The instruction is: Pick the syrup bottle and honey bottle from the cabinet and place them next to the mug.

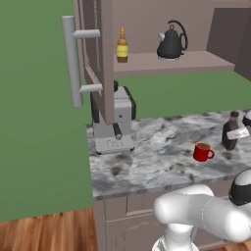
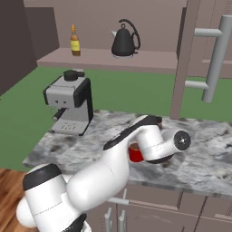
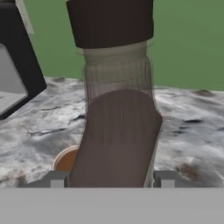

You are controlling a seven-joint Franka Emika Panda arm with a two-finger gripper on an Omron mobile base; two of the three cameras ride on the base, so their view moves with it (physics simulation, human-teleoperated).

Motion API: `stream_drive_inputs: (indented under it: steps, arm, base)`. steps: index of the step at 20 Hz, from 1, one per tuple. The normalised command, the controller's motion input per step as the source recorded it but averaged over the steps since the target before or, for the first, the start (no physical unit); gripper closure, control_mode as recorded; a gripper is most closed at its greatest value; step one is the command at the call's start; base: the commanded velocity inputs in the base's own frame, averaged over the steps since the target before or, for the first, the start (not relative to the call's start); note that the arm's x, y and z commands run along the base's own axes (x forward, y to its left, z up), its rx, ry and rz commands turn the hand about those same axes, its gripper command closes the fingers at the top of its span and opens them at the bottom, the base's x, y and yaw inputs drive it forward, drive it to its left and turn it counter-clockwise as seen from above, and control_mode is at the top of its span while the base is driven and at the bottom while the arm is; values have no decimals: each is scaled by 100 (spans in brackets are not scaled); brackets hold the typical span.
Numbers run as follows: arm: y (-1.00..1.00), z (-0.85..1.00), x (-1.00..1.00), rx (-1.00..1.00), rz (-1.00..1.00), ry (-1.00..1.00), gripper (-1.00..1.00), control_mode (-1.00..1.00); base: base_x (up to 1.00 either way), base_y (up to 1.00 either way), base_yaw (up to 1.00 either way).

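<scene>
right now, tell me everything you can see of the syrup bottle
The syrup bottle is dark brown and wide-bodied, with a narrow neck, a black cap and a pale label. It looks like tinted glass or plastic. It is out of the cabinet, upright over the marbled counter, just right of the red mug. The gripper is shut on its body, one finger on each side. Whether its base touches the counter cannot be told.
</scene>
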Motion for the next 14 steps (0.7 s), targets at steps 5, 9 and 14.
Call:
stream_drive_inputs:
  steps: [5, 9, 14]
  arm:
    - [0, -25, 13, 5, 16, 0, 100, -100]
    - [0, -24, 21, 1, 14, 0, 100, -100]
    - [0, -6, 16, 0, 5, 0, 100, -100]
  base:
    - [0, 0, 0]
    - [0, 0, 0]
    - [0, 0, 0]
